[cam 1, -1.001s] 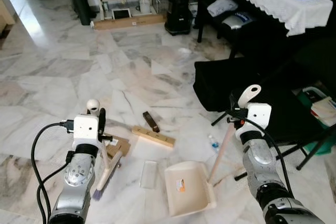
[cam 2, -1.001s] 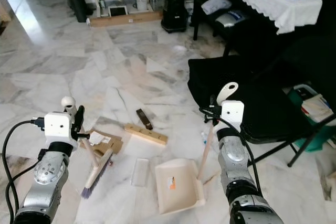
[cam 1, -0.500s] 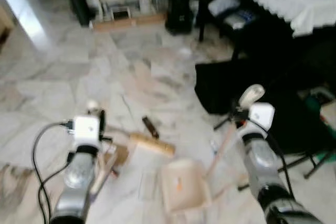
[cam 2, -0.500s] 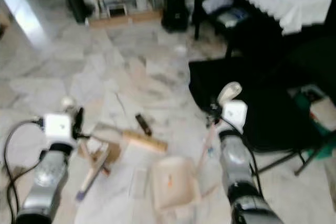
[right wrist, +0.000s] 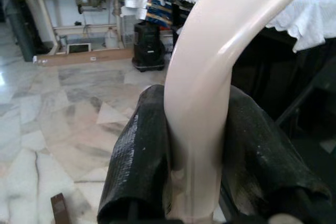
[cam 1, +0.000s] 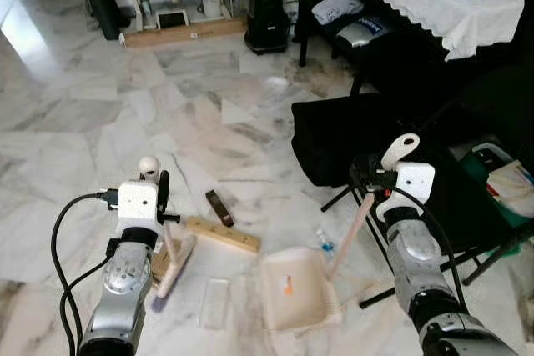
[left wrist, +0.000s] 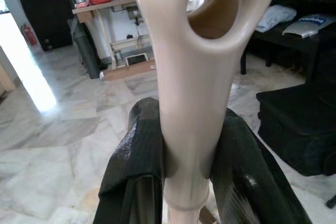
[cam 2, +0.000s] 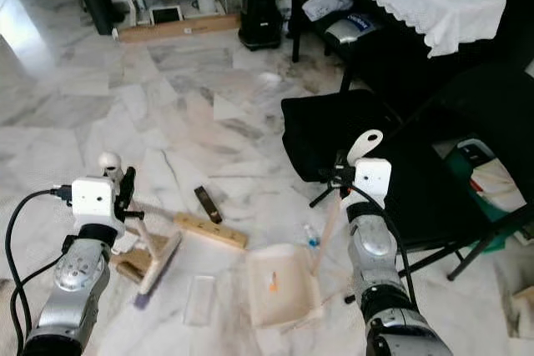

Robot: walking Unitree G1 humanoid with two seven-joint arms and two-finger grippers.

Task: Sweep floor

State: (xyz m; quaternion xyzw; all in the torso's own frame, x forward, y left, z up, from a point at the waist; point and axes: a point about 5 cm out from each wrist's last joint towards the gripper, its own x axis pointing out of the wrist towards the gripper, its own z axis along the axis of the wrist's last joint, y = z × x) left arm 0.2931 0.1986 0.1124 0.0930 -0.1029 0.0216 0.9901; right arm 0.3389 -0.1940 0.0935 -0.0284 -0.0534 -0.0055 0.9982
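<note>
My left gripper [cam 1: 158,199] is shut on the beige handle of a hand brush [cam 1: 171,266], whose head rests on the marble floor over a piece of cardboard [cam 1: 157,264]. The left wrist view has the black fingers [left wrist: 134,156] pressed on both sides of that handle [left wrist: 191,103]. My right gripper [cam 1: 375,187] is shut on the long handle of a beige dustpan [cam 1: 294,289], whose pan sits on the floor between the arms. On the floor lie a wooden block [cam 1: 221,234], a dark strip [cam 1: 219,207], a clear plastic piece [cam 1: 214,303] and a small bottle [cam 1: 324,242].
A black bag [cam 1: 334,135] and black chair legs [cam 1: 492,243] crowd the right side. A table with a white lace cloth [cam 1: 434,2] stands at the back right, with a black bin [cam 1: 265,18] and a wooden plank [cam 1: 183,32] by the far wall. Open marble floor stretches to the left.
The whole view blurred and shifted as the camera moved. Both grippers kept their hold. The brush head now lies over the cardboard piece.
</note>
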